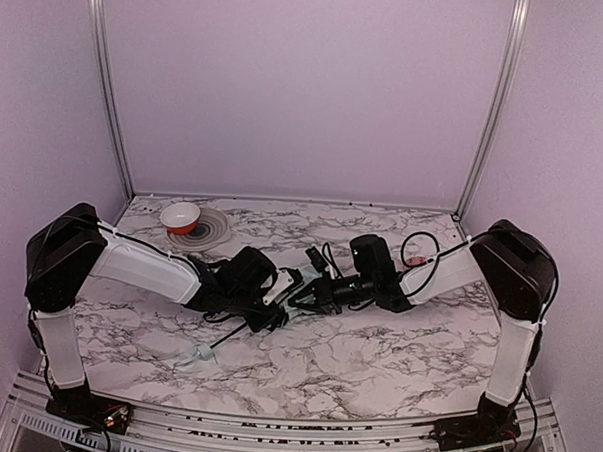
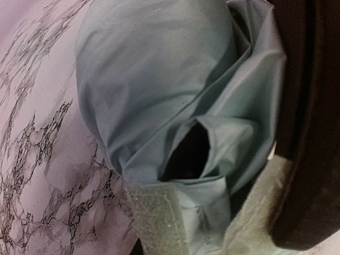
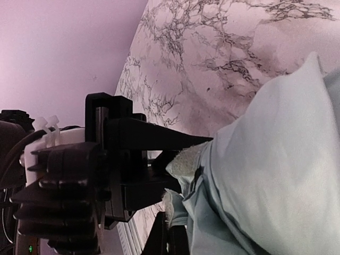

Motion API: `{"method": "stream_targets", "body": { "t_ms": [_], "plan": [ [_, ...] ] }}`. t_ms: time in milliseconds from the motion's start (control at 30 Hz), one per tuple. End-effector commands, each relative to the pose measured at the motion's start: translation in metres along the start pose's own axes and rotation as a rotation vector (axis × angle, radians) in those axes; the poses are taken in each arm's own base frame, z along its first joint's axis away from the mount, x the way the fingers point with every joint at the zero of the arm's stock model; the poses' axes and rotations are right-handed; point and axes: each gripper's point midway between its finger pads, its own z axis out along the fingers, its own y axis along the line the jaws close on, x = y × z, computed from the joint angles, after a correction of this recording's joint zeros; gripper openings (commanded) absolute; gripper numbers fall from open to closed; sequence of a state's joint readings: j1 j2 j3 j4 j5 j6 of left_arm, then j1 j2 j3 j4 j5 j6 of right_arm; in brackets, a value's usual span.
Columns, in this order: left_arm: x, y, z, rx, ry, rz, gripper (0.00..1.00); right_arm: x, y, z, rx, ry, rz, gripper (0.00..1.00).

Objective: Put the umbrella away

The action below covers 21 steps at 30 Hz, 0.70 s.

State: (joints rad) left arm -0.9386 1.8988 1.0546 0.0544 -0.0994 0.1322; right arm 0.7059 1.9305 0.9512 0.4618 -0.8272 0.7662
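Note:
The umbrella [image 1: 287, 282] lies folded at mid-table, a bundle of pale mint fabric. Its black shaft [image 1: 232, 333] runs toward the front left and ends in a small pale handle [image 1: 204, 353]. My left gripper [image 1: 277, 290] and right gripper [image 1: 314, 290] meet at the bundle from either side. In the left wrist view the canopy [image 2: 154, 79] fills the frame and a pale velcro strap [image 2: 156, 223] sits at my jaws. In the right wrist view the left gripper's black finger [image 3: 159, 139] presses on the strap [image 3: 188, 156]. My right fingers [image 3: 162, 239] stand close together on the fabric [image 3: 281, 159].
A red-and-white bowl [image 1: 180, 218] sits on a round grey plate [image 1: 213, 229] at the back left. A black cable [image 1: 415, 261] loops near the right arm. Walls close in the table at the back and both sides.

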Motion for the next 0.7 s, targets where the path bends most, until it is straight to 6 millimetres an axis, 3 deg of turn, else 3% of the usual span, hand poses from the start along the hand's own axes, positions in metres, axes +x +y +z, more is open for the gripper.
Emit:
{"method": "stream_targets", "body": {
  "t_ms": [0,233,300,500,567,667],
  "plan": [
    [0.059,-0.025,0.011,0.083,0.194,0.107,0.00,-0.075,0.093,-0.017,-0.242,-0.219,-0.229,0.00],
    [0.061,-0.055,0.014,0.176,0.201,0.176,0.00,-0.099,0.088,-0.010,-0.233,-0.288,-0.150,0.00],
    [0.059,-0.059,0.014,0.183,0.195,0.184,0.00,-0.101,0.075,-0.005,-0.189,-0.290,-0.102,0.00],
    [0.064,-0.061,0.014,0.184,0.213,0.200,0.00,-0.091,0.009,0.002,0.074,-0.269,0.027,0.00],
    [0.066,-0.063,0.013,0.196,0.216,0.201,0.00,-0.089,-0.001,-0.001,0.115,-0.286,0.050,0.03],
    [0.068,-0.063,0.013,0.198,0.222,0.206,0.00,-0.097,0.000,-0.002,0.122,-0.310,0.049,0.11]
  ]
}}
